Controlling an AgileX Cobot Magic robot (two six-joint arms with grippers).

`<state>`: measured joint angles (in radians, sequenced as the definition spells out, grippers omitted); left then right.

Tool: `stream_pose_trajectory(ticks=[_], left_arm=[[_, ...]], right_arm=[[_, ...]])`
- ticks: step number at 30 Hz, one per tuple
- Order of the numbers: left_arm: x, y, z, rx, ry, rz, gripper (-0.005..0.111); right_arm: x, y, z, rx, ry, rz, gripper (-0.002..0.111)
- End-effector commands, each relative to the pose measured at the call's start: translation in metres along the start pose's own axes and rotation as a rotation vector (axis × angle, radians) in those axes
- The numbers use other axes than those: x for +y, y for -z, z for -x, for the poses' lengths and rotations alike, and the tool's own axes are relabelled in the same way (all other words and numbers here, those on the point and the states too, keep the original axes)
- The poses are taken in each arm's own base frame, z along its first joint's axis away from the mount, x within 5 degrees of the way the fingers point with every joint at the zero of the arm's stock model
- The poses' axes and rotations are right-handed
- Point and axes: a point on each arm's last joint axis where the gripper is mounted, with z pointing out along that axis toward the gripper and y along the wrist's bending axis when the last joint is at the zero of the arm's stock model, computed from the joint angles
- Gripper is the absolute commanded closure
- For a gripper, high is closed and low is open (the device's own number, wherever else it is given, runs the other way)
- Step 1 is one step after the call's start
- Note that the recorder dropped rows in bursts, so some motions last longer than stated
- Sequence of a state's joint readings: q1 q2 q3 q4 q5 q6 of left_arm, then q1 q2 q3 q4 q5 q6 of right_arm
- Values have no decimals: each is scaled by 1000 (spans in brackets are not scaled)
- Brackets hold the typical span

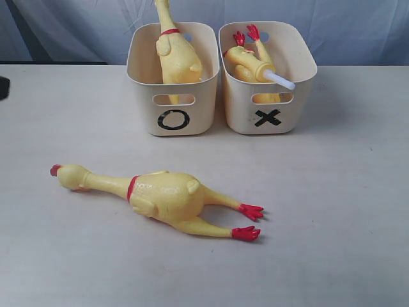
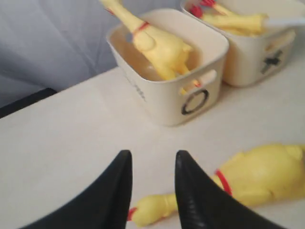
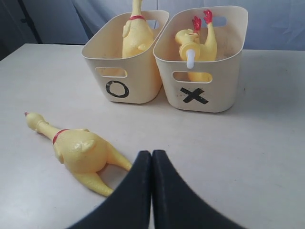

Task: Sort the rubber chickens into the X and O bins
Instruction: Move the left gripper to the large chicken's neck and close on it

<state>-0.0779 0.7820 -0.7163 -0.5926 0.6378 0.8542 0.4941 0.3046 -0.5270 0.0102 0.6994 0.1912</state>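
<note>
The work surface was a flat, off-white table (image 1: 332,224) backed by a creased, pale blue-grey cloth backdrop (image 1: 358,32). Part of the left gripper showed at the left edge of the exterior view. Two cream tubs stood side by side at the rear of the table, walls nearly touching: the O bin (image 1: 198,121) on the left of the exterior view and the X bin (image 1: 239,115) on the right. One large rubber chicken (image 1: 169,195) lay flat on the table in front of the bins and well apart from them, head toward the left and red feet toward the right. A second chicken (image 1: 179,61) stood neck-up in the O bin, leaning on the rear wall. A third chicken (image 1: 246,64) rested feet-up in the X bin, with a white tube (image 1: 279,79) projecting from its body over the front rim. The left gripper (image 2: 152,158) was aimed at the head end of the large rubber chicken, its black fingers spread with the chicken's head and bare table visible between them. The right gripper (image 3: 151,155) pointed toward the bins with its fingers pressed together and nothing between them. The right gripper appeared only in its own wrist view. Only the exterior view showed both feet of the large rubber chicken.
</note>
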Motion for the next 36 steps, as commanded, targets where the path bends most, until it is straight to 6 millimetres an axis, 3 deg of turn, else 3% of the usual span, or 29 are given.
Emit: stream_pose_trajectory(ticks=[1,6,11,18,23,32,36], left_arm=[[-8,-19,-3,147,-167,-177,76],[-2,-43,-10,272,-338,-180,76],[5,-60,-3,201,-307,-115,76],[5,-93,-21,297,-644,-259,76],[-3,-124,-29,303,-721,-320,76],[-1,-168,-51,358,-629,-312,47],[-11,-177,-61,387,-687,-402,45]], right_arm=[[0,0,-1,-6,4,-2,109],[0,0,-1,-7,2,0,109],[0,0,-1,-7,2,0,109],[0,-1,-1,-11,0,2,109],[0,-5,-6,-7,-13,11,109],[0,-5,-6,-5,-15,12,109],[0,-5,-6,-5,-15,12,109]])
